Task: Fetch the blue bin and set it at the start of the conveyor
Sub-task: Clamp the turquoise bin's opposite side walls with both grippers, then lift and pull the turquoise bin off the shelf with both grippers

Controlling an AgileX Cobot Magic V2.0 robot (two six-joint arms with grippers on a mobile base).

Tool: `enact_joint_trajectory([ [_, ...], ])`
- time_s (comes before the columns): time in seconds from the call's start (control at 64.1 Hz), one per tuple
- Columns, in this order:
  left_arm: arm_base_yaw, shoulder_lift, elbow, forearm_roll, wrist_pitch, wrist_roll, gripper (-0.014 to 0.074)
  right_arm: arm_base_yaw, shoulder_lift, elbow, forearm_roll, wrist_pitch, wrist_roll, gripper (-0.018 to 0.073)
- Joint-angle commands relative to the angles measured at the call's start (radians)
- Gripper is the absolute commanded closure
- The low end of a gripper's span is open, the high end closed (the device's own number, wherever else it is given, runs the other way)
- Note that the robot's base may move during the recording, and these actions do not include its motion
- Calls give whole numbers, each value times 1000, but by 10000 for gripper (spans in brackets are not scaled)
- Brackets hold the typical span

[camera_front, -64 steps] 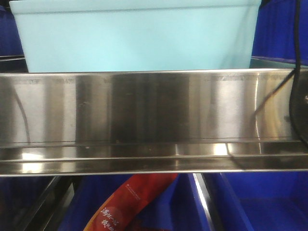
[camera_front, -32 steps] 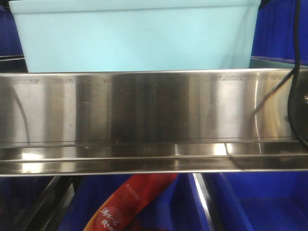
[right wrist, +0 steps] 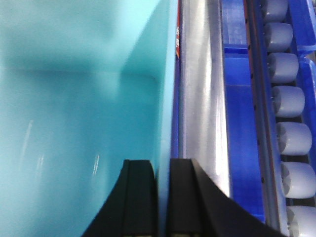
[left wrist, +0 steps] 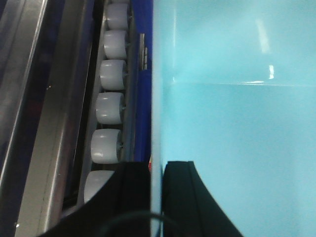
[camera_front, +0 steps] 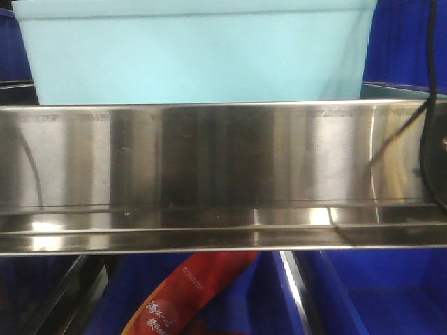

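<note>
Clamps left gripper [left wrist: 157, 170] over left wall of blue bin [camera_front: 202, 59] | finds bin at shelf's front edge behind steel rail [camera_front: 223, 153], base hidden, barely shifted from a second ago; judges lift hardly begun | clamps right gripper [right wrist: 163, 168] over right wall | notes rollers [left wrist: 111, 74] and dark crates [camera_front: 408, 49] close alongside, judges room upward only | sees no conveyor start.

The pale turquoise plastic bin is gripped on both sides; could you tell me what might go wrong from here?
The left gripper and right gripper each pinch only a thin wall of the pale turquoise plastic bin; it may slip or tilt. Its base sits behind the shiny stainless-steel shelf rail and could catch there. The black cable alongside might snag.
</note>
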Motion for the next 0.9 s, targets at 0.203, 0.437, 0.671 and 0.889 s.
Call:
enact_joint_trajectory([
  [0.203,-2,-28,-6,16,11,-29,708,2,-12,-36,-13,12,33,713],
  [0.437,-6,-101,-40,24,46,-36,708,5,-70,-54,-20,16,52,713],
  [0.671,-26,-182,-74,57,48,-36,708,29,-166,-56,-92,16,75,713],
  [0.889,-57,-228,-155,77,71,-36,708,70,-218,-153,-135,67,75,713],
])
